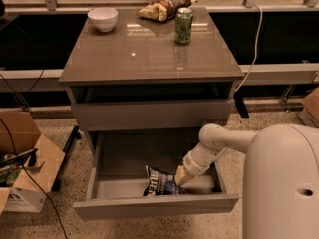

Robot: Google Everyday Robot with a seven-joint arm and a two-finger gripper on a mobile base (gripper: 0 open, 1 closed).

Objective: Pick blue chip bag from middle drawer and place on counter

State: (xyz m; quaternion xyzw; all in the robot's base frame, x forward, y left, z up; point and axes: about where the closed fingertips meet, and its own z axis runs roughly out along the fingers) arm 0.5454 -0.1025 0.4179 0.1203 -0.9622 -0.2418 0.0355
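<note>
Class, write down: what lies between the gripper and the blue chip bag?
Nothing. In the camera view the gripper sits low in the middle drawer, right against the right edge of the blue chip bag.

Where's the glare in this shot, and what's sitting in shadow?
Camera view: glare and pale reflections streak the counter below the green can. Camera view: the middle drawer is dim inside, darkest toward its back; the blue chip bag catches some light, with the pincer at its right edge.
</note>
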